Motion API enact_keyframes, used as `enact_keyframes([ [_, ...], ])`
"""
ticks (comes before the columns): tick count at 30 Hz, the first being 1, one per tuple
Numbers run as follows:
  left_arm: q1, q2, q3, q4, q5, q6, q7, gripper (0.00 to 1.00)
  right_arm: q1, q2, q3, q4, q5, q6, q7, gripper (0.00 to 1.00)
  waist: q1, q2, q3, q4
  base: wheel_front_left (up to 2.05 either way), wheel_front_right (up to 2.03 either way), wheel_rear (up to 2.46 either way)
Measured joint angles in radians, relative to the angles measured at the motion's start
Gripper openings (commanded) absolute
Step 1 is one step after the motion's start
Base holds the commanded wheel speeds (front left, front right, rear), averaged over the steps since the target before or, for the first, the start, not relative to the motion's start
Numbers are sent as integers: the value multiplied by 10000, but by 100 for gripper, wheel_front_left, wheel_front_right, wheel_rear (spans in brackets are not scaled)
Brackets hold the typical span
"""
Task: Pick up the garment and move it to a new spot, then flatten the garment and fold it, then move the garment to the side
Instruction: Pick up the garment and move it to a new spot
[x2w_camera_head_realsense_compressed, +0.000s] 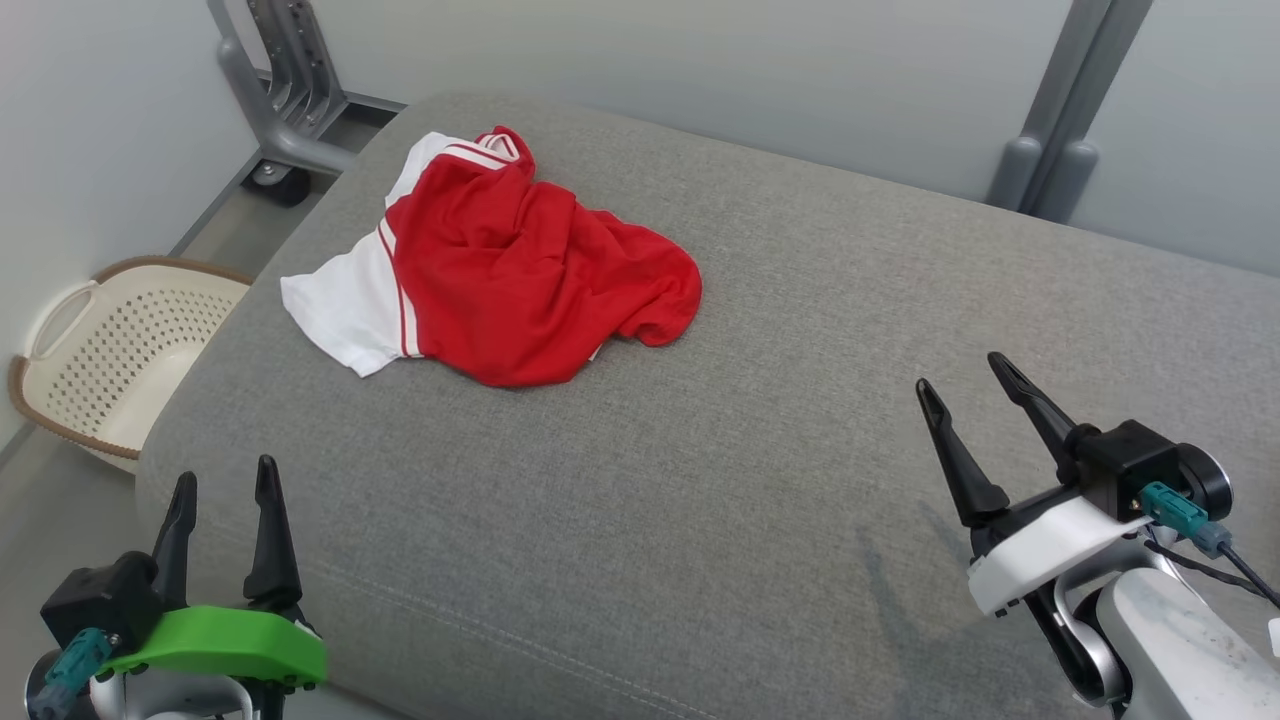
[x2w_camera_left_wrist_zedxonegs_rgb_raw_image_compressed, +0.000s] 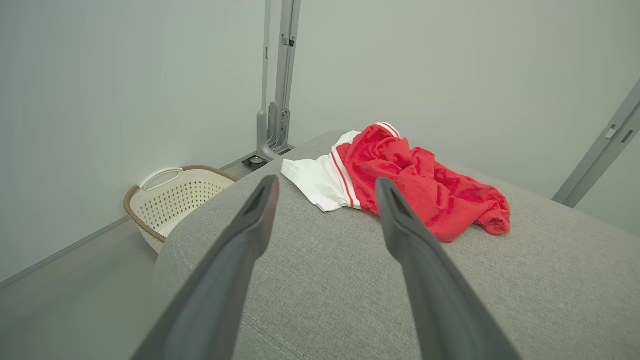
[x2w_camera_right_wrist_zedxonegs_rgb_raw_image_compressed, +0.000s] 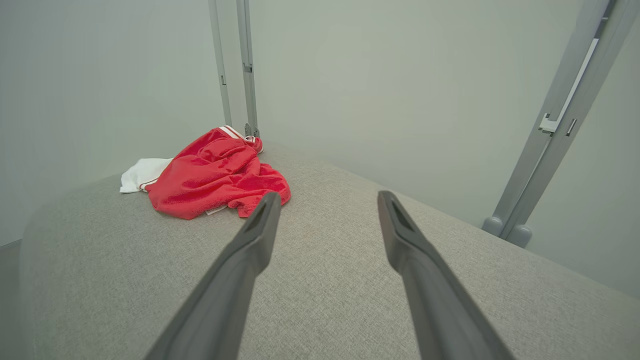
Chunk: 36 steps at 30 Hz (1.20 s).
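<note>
Garment (x2w_camera_head_realsense_compressed: 500, 270) crumpled near far-left corner of grey cushion (x2w_camera_head_realsense_compressed: 700, 480), white sleeve by left edge. Wide bare cushion right of garment and toward me. Lettering hidden in folds. I read left pincer (x2w_camera_head_realsense_compressed: 225, 472), right pincer (x2w_camera_head_realsense_compressed: 958, 371) both released, well short of garment.

The garment (x2w_camera_head_realsense_compressed: 520, 270) is bright red with a white sleeve and thin red-and-white stripes at its trim. The cushion (x2w_camera_head_realsense_compressed: 700, 480) is flecked grey. The basket (x2w_camera_head_realsense_compressed: 120, 340) is cream, dotted with holes, its rim brown and seemingly braided. The left hand (x2w_camera_head_realsense_compressed: 225, 471) is black on a green mount, the right hand (x2w_camera_head_realsense_compressed: 961, 372) black on white.
</note>
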<state>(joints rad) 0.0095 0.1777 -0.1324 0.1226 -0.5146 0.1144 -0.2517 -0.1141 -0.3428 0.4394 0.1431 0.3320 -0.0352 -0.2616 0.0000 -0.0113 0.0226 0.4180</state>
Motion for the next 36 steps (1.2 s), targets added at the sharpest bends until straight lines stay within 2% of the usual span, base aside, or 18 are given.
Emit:
enact_keyframes([
  [7, -77, -105, 73, 31, -466, -217, 0, 100, -59, -109, 15, -174, -267, 77, 0, 100, 0, 0, 417, 209, 0, 0, 0],
  [10, -507, -407, 125, 290, -1091, -293, 199, 100, -292, -240, -10, -261, -336, 90, 0, 100, 0, 0, 745, 170, 0, 0, 0],
  [16, -1659, -265, 382, 805, -1367, -307, 911, 100, -874, -410, -82, -437, -445, 161, 0, 100, 0, 0, 1348, -1, 0, 0, 0],
  [19, -2248, -219, 558, 1223, -1628, -303, 1386, 100, -1167, -541, -138, -623, -514, 173, 0, 100, 0, 0, 1707, -169, 0, 0, 0],
  [23, -3079, -343, 811, 2013, -2683, -284, 2516, 100, -1439, -796, -255, -825, -593, 261, 100, 100, 0, 0, 2320, -508, 0, 0, 0],
  [26, -3434, -374, 1003, 2288, -2926, -259, 2796, 100, -1510, -892, -307, -968, -593, 261, 173, 100, 1, 0, 2569, -650, 0, 0, 0],
  [27, -4029, -359, 1383, 2600, -3162, -217, 3047, 100, -1714, -1072, -433, -1160, -606, 263, 255, 100, 0, 0, 2955, -864, 0, 0, 0],
  [30, -4550, -332, 1720, 2886, -3455, -173, 3227, 100, -1899, -1233, -479, -1392, -662, 265, 349, 100, 0, 0, 3352, -1077, 0, 0, 0],
  [32, -5398, -351, 2084, 3534, -3881, -69, 3661, 100, -2116, -1607, -777, -1806, -786, 263, 545, 100, 0, 0, 4169, -1442, 0, 0, 0],
  [36, -5869, -303, 2182, 4004, -3795, 17, 3764, 100, -2375, -1860, -1009, -2144, -825, 263, 650, 100, 1, 0, 4732, -1610, 0, 0, 0],
])
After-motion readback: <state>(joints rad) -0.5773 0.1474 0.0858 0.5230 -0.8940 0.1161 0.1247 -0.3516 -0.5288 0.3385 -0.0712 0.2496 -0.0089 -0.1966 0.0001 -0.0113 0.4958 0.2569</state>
